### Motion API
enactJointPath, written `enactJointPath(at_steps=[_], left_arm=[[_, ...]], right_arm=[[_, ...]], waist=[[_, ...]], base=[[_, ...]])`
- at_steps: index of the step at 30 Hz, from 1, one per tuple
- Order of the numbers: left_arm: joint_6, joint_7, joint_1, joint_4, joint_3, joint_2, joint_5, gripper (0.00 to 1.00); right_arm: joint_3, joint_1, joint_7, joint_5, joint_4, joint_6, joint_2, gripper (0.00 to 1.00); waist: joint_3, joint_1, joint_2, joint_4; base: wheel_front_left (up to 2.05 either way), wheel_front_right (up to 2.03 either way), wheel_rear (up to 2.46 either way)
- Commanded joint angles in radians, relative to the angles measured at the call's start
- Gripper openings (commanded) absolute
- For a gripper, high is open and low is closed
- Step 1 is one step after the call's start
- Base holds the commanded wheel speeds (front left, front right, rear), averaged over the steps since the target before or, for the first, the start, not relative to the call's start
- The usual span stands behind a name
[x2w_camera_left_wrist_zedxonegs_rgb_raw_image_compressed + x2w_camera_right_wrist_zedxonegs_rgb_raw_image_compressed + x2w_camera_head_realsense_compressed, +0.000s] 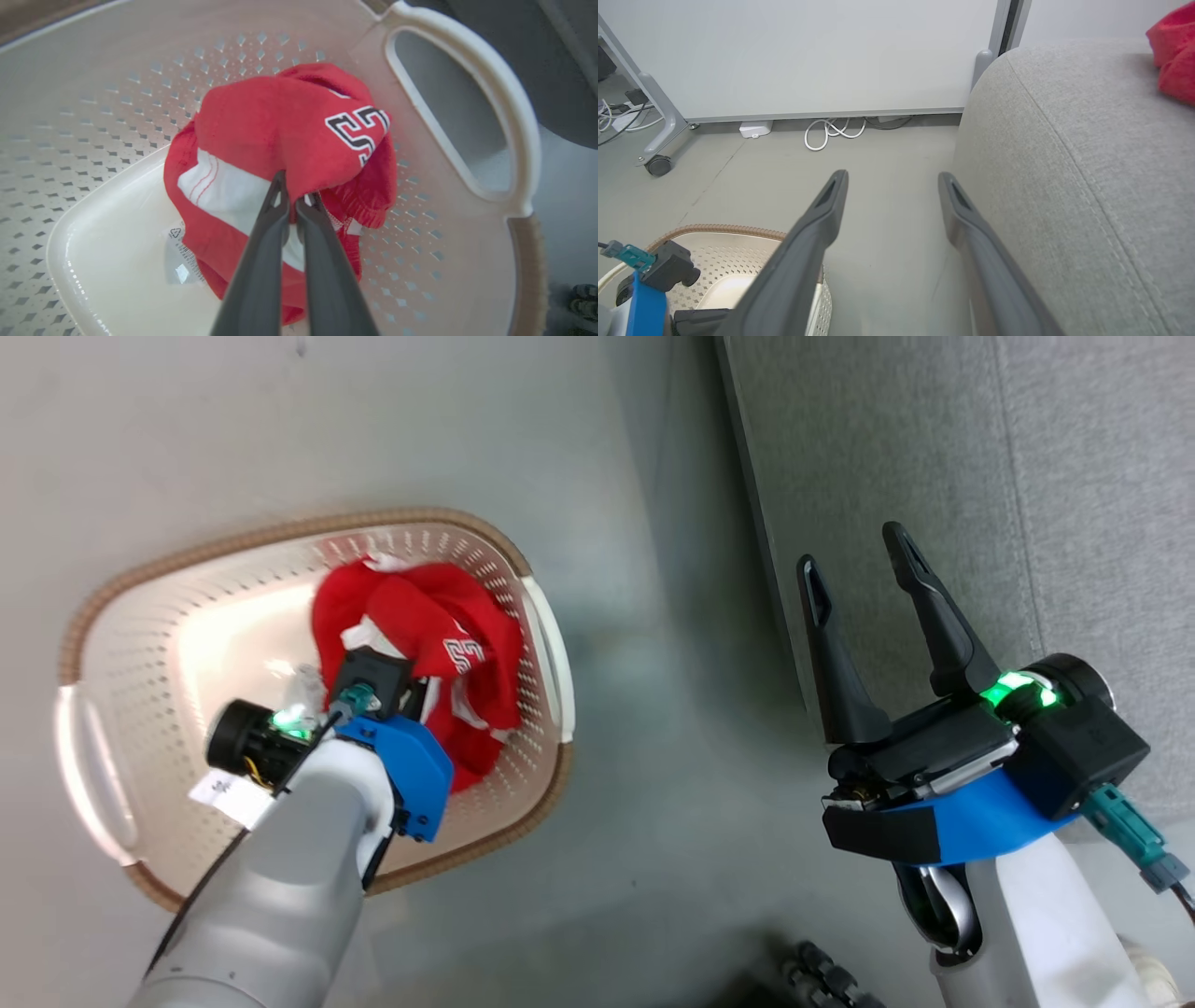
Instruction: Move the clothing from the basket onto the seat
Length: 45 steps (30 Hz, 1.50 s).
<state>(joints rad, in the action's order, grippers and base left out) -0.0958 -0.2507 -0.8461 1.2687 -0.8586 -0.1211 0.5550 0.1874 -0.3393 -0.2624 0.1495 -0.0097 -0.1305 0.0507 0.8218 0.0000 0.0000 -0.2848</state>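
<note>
The cream basket (280, 532) with its brown rim stands on the floor at the left. Bunched against its right wall lies red clothing (439, 616) with white panels and white lettering. My left wrist (373, 709) reaches down into the basket over it. In the left wrist view my left gripper (292, 198) is shut on a fold of the red clothing (280, 126), beside a white panel. My right gripper (851, 551) hangs open and empty above the left edge of the grey seat (1027, 476). Another red garment (1174, 51) rests on the seat (1087, 163) at the far right.
Grey floor (653, 663) separates the basket from the seat. A white panel on a wheeled leg (658, 163), a looped white cable (831, 133) and a small white box (755, 128) sit along the far wall. A dark ridged part (826, 980) shows at the bottom edge.
</note>
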Motion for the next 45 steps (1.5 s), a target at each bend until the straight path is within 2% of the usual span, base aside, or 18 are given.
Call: enactJointPath(at_steps=[1,11,14,23,37,45], left_arm=[[-0.006,-0.010,0.018,-0.014,0.004,0.006,0.008,0.00],[-0.012,-0.015,0.142,-0.105,0.050,0.024,0.031,0.00],[-0.013,-0.016,0.197,-0.165,0.068,0.020,0.019,0.00],[-0.011,-0.016,0.291,-0.289,0.110,0.017,-0.033,0.00],[-0.029,-0.016,0.310,-0.421,0.131,0.037,-0.088,0.00],[-0.036,-0.009,0.236,-0.436,0.096,0.059,-0.055,0.00]], right_arm=[[-0.002,-0.010,-0.003,-0.012,0.010,0.000,0.000,1.00],[0.007,0.021,0.003,-0.038,0.066,0.000,0.000,1.00],[0.008,0.042,0.015,-0.049,0.081,0.000,0.000,1.00],[-0.003,0.095,0.053,-0.053,0.092,0.000,0.000,1.00],[-0.013,0.168,0.093,-0.043,0.107,0.000,0.000,1.00],[-0.007,0.202,0.113,-0.031,0.124,0.000,0.000,1.00]], waist=[[-0.068,0.0000,0.0000,0.037],[-0.261,0.0000,0.0000,0.089],[-0.346,0.0000,0.0000,0.110],[-0.496,0.0000,0.0000,0.163],[-0.656,0.0000,0.0000,0.238],[-0.718,0.0000,0.0000,0.269]], base=[[0.00,0.00,0.00],[0.00,0.00,0.00],[0.00,0.00,0.00],[0.00,0.00,0.00],[0.00,0.00,0.00],[0.00,0.00,0.00]])
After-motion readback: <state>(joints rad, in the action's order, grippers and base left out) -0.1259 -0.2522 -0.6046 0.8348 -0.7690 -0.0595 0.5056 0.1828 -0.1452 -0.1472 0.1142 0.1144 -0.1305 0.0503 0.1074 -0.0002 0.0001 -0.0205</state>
